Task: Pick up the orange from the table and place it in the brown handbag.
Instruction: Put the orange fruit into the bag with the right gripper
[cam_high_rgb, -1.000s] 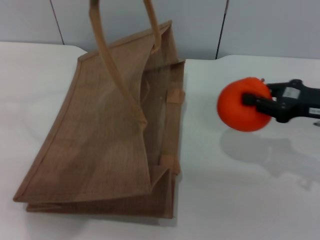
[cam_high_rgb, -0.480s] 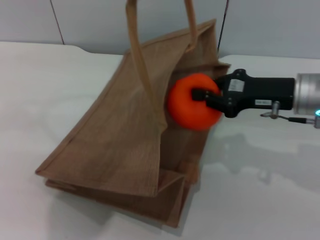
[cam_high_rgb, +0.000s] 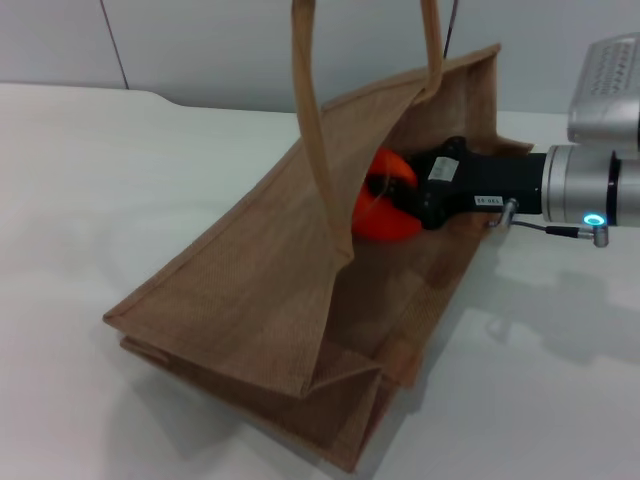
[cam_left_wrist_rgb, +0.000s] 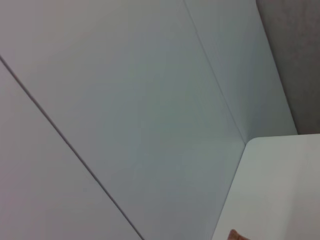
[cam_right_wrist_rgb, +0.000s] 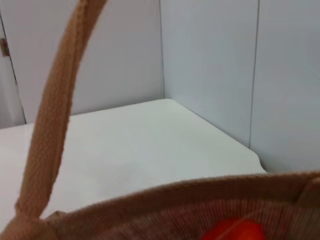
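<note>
Orange fruit, the orange (cam_high_rgb: 382, 210), sits now inside the mouth of the brown handbag (cam_high_rgb: 250, 300), held above the bag's lower wall and half hidden behind the front panel and one handle (cam_high_rgb: 318, 130). We see the right claw (cam_high_rgb: 392, 198) closed on the orange, with its black fingers on either side of it, and the arm reaching in from the right over the white worktop (cam_high_rgb: 90, 180). In the right wrist view we see only a small part of the orange (cam_right_wrist_rgb: 232, 231) under the woven rim (cam_right_wrist_rgb: 165, 200).

To do this step well, we think the claw should go a little deeper, so that the fruit is clearly past the rim before the fingers open. The bag leans and its walls are soft, so we would let go low and gently, otherwise the orange may roll back out. When pulling out, we should keep away from the handle.

The left claw does not appear in any view; its camera looks at a wall.

A small white label is on the claw body, but we cannot read it.
</note>
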